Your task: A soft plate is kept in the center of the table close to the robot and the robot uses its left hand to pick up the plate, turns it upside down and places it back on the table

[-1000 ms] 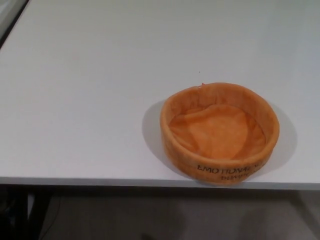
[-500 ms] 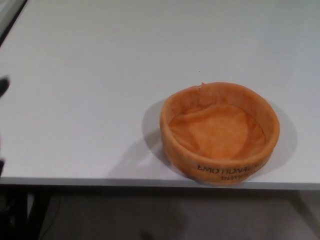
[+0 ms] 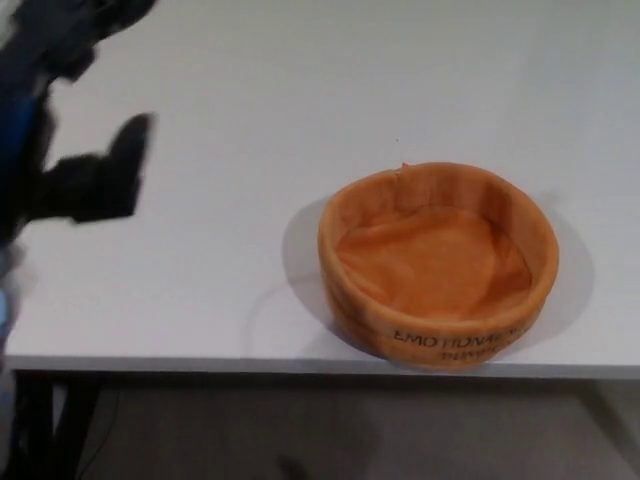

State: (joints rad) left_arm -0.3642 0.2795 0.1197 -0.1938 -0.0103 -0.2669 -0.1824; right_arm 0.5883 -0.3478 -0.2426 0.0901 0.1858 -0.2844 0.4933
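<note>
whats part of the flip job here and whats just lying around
Part of the job:
- orange soft plate, opening up, near the table's front edge
- left hand, blurred, fingers apart, well clear of the plate

Just there:
- white table itself; nothing else lies on it

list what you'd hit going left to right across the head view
left hand, blurred, at the left edge over the table → bare white tabletop → orange soft plate, right of centre, open side up, at the table's near edge. The right hand does not show.
</note>
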